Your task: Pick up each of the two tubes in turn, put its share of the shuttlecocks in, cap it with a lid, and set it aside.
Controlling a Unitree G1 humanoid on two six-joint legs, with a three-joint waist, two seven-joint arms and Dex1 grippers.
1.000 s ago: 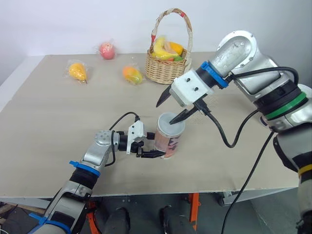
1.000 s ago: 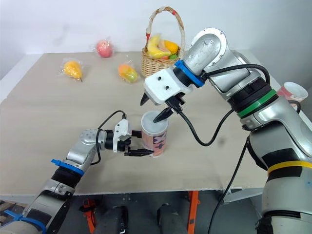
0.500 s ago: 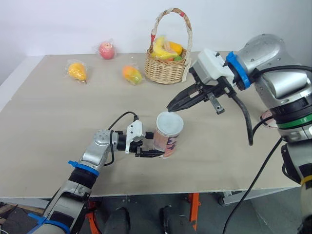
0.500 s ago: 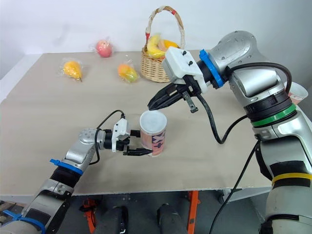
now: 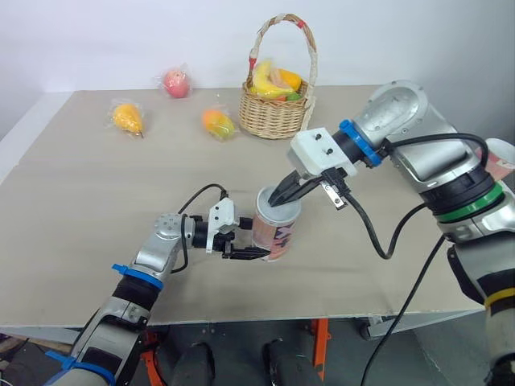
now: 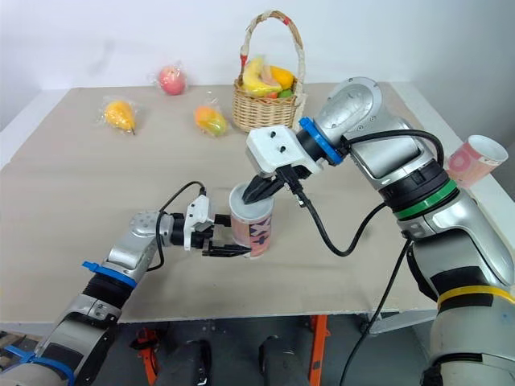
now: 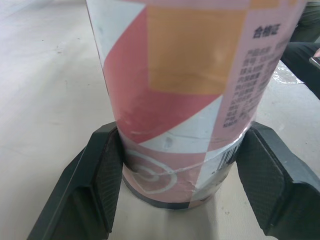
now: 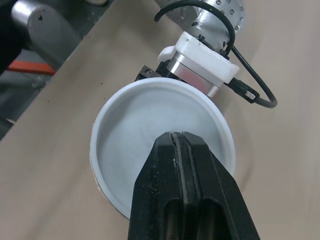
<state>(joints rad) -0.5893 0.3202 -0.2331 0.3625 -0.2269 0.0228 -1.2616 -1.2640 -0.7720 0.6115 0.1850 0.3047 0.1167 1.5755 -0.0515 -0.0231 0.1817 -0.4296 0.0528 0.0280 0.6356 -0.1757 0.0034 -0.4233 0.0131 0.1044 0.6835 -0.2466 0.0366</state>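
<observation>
A pink, orange and white tube (image 5: 273,235) stands upright near the table's front middle. A white lid (image 8: 150,130) sits on top of it. My left gripper (image 7: 177,165) is shut on the tube's base, one black pad on each side. My right gripper (image 5: 278,198) reaches in from the right, shut with nothing between its fingers. Its fingertips (image 8: 179,137) rest on the lid, pointing down and to the left. A second pink-and-white tube (image 6: 475,159) stands at the far right, past the right arm.
A wicker basket (image 5: 278,112) holding a banana and other fruit stands behind the tube. Three wrapped fruits lie at the back left: a red apple (image 5: 176,83), an orange pear (image 5: 129,118) and a mango (image 5: 218,123). The right arm's black cable (image 5: 378,233) hangs above the table.
My right gripper stood open over the lid, shut and swung up to the right, then came back down with shut tips on the lid. The left gripper and tube stayed still.
</observation>
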